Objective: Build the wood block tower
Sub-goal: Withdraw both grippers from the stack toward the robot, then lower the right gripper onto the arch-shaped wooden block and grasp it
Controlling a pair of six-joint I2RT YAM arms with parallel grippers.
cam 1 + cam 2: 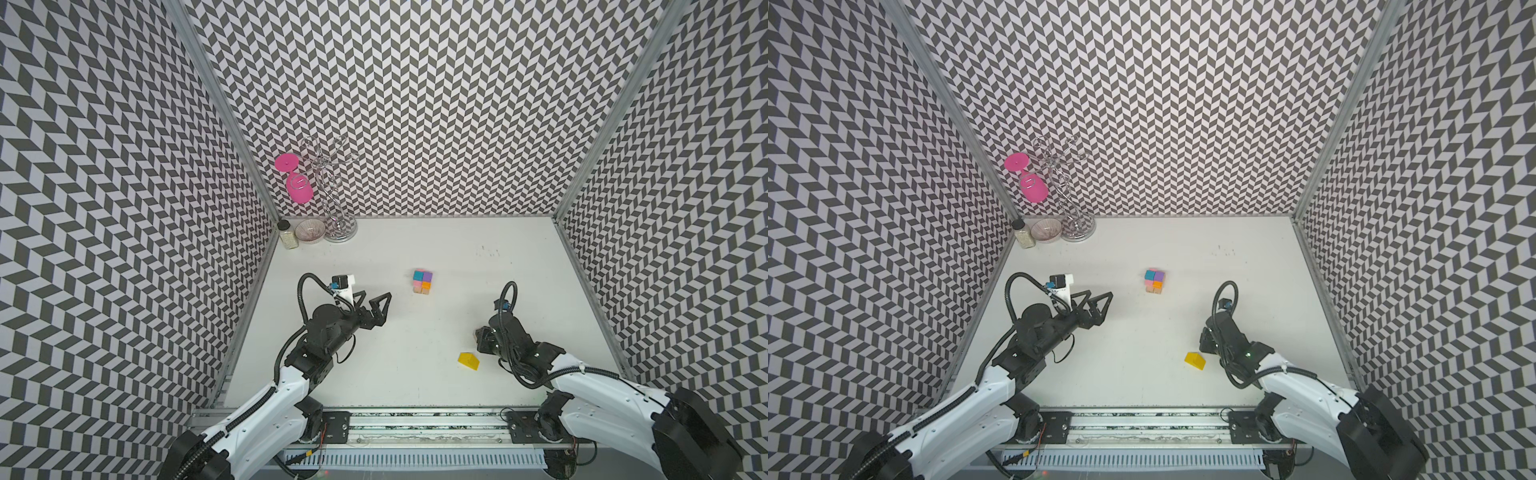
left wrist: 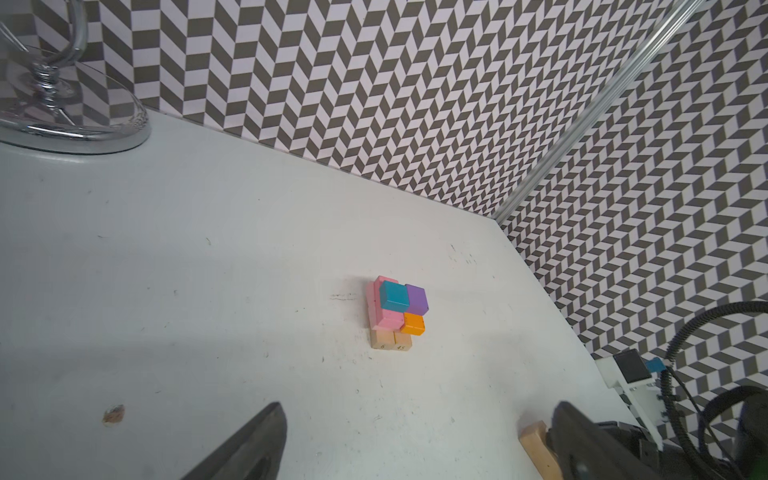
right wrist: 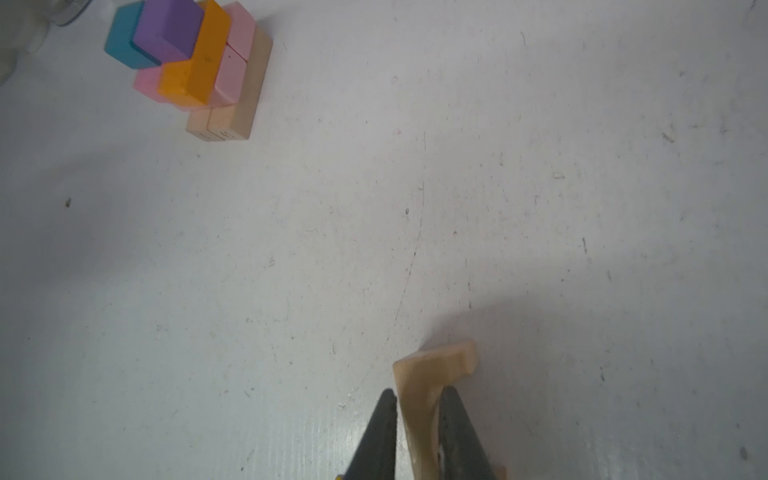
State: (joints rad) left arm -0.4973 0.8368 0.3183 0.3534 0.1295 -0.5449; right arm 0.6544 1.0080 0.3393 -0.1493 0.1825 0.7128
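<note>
Far left corner of white worktop (image 1: pixel 415 357): chrome wire stand (image 1: pixel 340 232), pink goblet (image 1: pixel 299 190) hanging inverted from it. Glass bowl (image 1: pixel 310 231) just beside stand base, small lidded jar (image 1: pixel 288 235) beside bowl. Chevron-patterned walls (image 1: pixel 415 104) around.

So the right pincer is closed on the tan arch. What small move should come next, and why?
Probably raise the tan arch a little, straight up. The right pincer is shut on it and it seems to rest on the table, while the tower stands apart and is taller, so height is needed before carrying it over.
</note>
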